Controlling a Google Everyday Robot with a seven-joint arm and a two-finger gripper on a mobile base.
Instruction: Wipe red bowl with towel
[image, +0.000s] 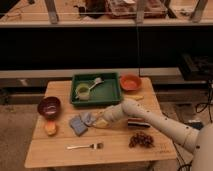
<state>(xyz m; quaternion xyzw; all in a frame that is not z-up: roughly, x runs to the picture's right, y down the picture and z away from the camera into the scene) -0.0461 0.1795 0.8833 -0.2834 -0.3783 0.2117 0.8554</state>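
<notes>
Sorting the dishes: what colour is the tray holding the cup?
Green tray, clearest in the camera view; the gripper is at the towel.

A wooden worktop (60, 155) carries a green tray (107, 92) at the back, with a pale green cup (82, 91) and a light-handled utensil (96, 81) inside it. Just right of the tray sits an orange bowl (130, 82). At the left edge is a dark red bowl (49, 106), with a small orange item (50, 128) in front of it. The white arm (160, 125) reaches in from the right, its tool (95, 120) low at the grey towel (86, 118), which lies beside a blue sponge (76, 126). A fork (85, 146) lies near the front, and a dark clustered heap (142, 139) lies to its right.
</notes>
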